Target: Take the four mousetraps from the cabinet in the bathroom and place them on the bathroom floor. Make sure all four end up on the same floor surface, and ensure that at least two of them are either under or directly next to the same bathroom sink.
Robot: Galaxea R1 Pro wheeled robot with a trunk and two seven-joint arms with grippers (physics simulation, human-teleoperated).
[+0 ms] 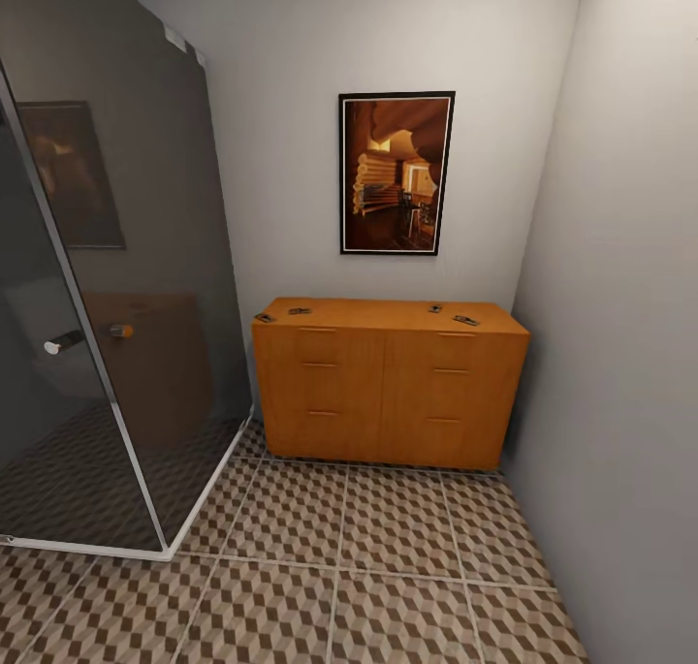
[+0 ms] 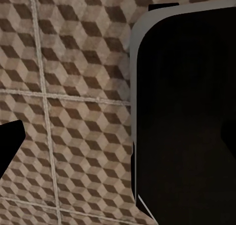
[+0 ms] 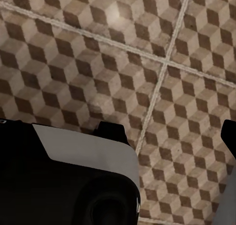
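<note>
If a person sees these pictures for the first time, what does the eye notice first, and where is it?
The eye goes first to the orange-brown cabinet against the far wall, with four small mousetraps on its top, two near the left end and two near the right end. Above it hangs a dark-framed picture, and the glass shower wall stands at the left. The cube-patterned bathroom floor lies in front.
</note>
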